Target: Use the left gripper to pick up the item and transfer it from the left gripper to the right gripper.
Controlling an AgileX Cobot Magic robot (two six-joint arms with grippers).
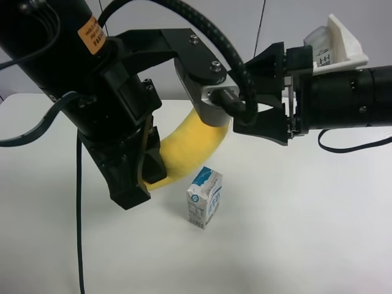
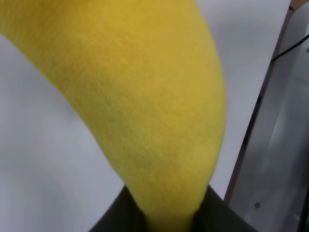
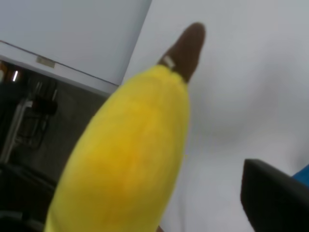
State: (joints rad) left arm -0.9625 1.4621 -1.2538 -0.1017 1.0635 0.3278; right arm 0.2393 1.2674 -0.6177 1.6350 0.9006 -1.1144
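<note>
The yellow plush banana (image 1: 184, 150) is held above the table by my left gripper (image 1: 144, 179), the black claw on the arm with the orange sticker; its jaws are shut on the banana's lower end. The left wrist view shows the banana (image 2: 145, 106) filling the frame, pinched between dark fingers (image 2: 113, 217). My right gripper (image 1: 243, 95), on the arm with the white wedge, is open at the banana's upper end, which the grey block hides. The right wrist view shows the banana (image 3: 130, 154) close up with its brown stem tip (image 3: 187, 47), and one black finger (image 3: 275, 198) apart from it.
A small blue-white carton (image 1: 204, 197) stands upright on the white table (image 1: 306, 233), just below the held banana. A black cable (image 1: 79, 214) hangs at the exterior high view's left. The table's edge and a grey frame (image 2: 275, 159) show in the left wrist view.
</note>
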